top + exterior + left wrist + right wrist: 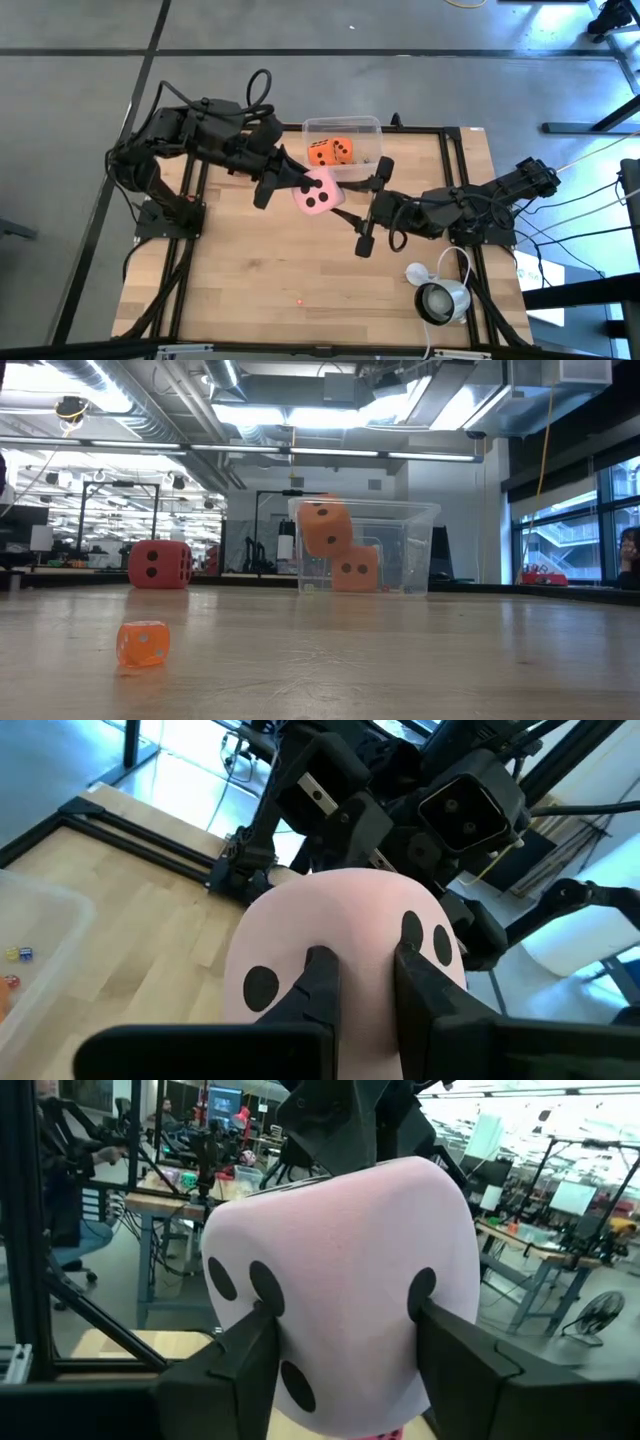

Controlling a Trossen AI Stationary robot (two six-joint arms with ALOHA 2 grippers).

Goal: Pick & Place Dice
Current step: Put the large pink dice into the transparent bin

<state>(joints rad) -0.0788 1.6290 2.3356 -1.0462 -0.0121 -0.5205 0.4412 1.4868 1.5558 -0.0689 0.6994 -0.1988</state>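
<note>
The left gripper pinched a fold of the soft pale pink cube-shaped die between nearly closed dark fingers, holding it above the middle of the pale wooden plank surface. The right gripper stood on the die's opposite side, its fingers set against two faces of the rounded, foam-like cube, so both arms met at the pink die. Just behind it sat a clear plastic rectangular bin at the surface's far edge, holding two orange dice with dark pips, one leaning atop the other. In the low view, a red die rested far off across the surface, and a small translucent orange die lay close to that camera. A white lamp-like device lay beside the right arm's base.
</note>
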